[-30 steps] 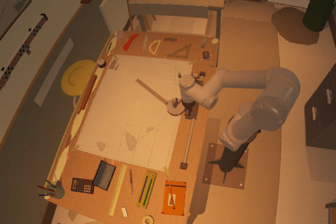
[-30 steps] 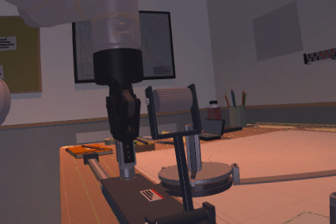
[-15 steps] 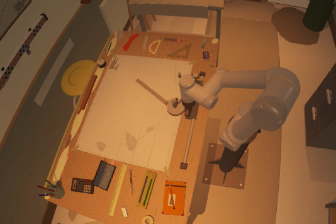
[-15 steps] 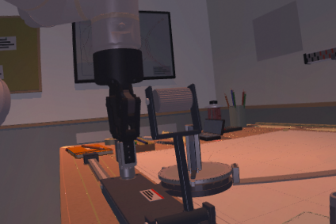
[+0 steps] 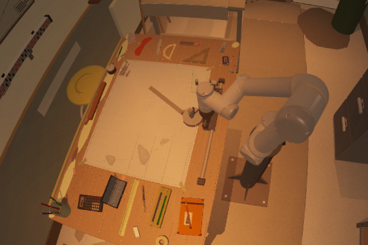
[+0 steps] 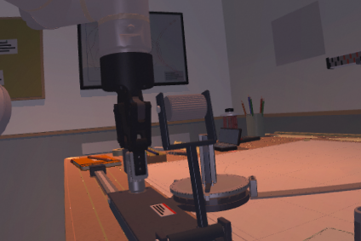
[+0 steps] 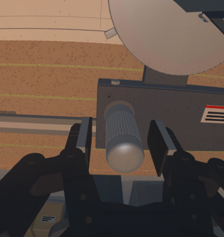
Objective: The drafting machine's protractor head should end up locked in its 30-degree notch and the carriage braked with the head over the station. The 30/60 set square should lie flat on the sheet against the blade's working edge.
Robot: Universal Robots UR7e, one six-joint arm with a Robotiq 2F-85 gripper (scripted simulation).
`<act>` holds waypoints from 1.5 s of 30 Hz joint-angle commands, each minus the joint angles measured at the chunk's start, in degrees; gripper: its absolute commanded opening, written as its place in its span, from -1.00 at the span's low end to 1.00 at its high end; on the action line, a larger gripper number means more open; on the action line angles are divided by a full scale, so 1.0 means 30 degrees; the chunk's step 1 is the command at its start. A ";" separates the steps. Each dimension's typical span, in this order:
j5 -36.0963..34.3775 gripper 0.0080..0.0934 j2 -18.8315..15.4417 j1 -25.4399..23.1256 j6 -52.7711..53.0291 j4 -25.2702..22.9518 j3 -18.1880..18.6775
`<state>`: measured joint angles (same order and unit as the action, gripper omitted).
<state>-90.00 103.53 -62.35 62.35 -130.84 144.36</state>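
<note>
On the right side of the drawing board, the drafting machine's dark carriage (image 7: 162,115) sits on its rail (image 5: 206,152). The round protractor head (image 5: 191,117) lies beside it at the sheet's edge. Its blade (image 5: 166,99) reaches diagonally across the sheet. A ribbed grey knob (image 7: 123,137) stands up from the carriage. My gripper (image 7: 120,143) is open, and it straddles this knob, holding nothing. The 30/60 set square (image 5: 197,55) lies on the board above the sheet, far from the blade.
The carriage's tall lever frame with a ribbed roller (image 6: 187,107) stands close beside my gripper. Drawing tools line the board's top and bottom strips, among them a protractor (image 5: 169,51), a calculator (image 5: 90,203) and an orange pad (image 5: 191,216). A yellow stool (image 5: 84,85) stands to the left.
</note>
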 commanded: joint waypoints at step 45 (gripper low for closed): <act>0.0000 0.03 0.2087 0.0001 0.0001 0.3763 -0.1687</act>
<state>-90.00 109.79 -62.35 62.35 -119.52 139.32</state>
